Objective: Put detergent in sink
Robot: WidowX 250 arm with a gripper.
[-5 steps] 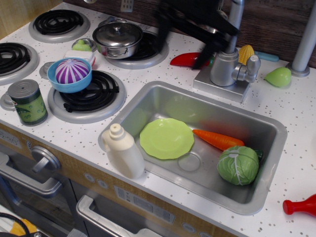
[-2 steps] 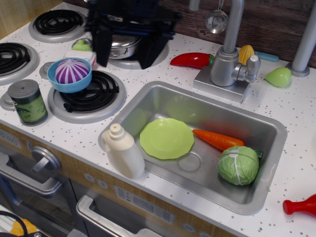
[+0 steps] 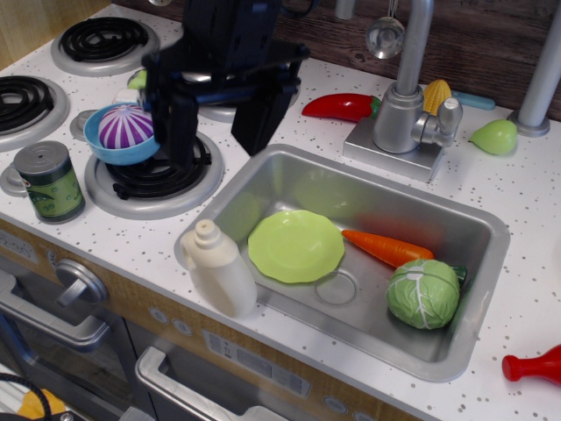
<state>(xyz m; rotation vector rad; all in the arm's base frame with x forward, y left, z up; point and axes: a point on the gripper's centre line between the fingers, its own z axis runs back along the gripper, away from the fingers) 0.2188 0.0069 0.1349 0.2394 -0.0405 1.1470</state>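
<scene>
The detergent [image 3: 217, 267] is a cream-white bottle with a knob cap. It stands upright on the countertop at the sink's front left corner. The sink [image 3: 478, 230] is a steel basin holding a green plate [image 3: 294, 245], a carrot [image 3: 387, 247] and a cabbage [image 3: 423, 293]. My gripper [image 3: 219, 132] is black, open and empty. It hangs above the stove and the sink's left rim, well behind and above the bottle. One finger [image 3: 180, 132] is over the burner, the other [image 3: 259, 118] by the sink's back left corner.
A blue bowl with a purple ball [image 3: 127, 130] and a green can [image 3: 50, 181] are on the stove at the left. The faucet [image 3: 405, 110], red pepper [image 3: 340, 106], corn [image 3: 436, 95] and pear [image 3: 494, 136] are behind the sink. A red object [image 3: 533, 365] lies at the right edge.
My gripper has swept left from the faucet area, then forward toward the sink's left rim. The bottle and the things in the sink have not moved.
</scene>
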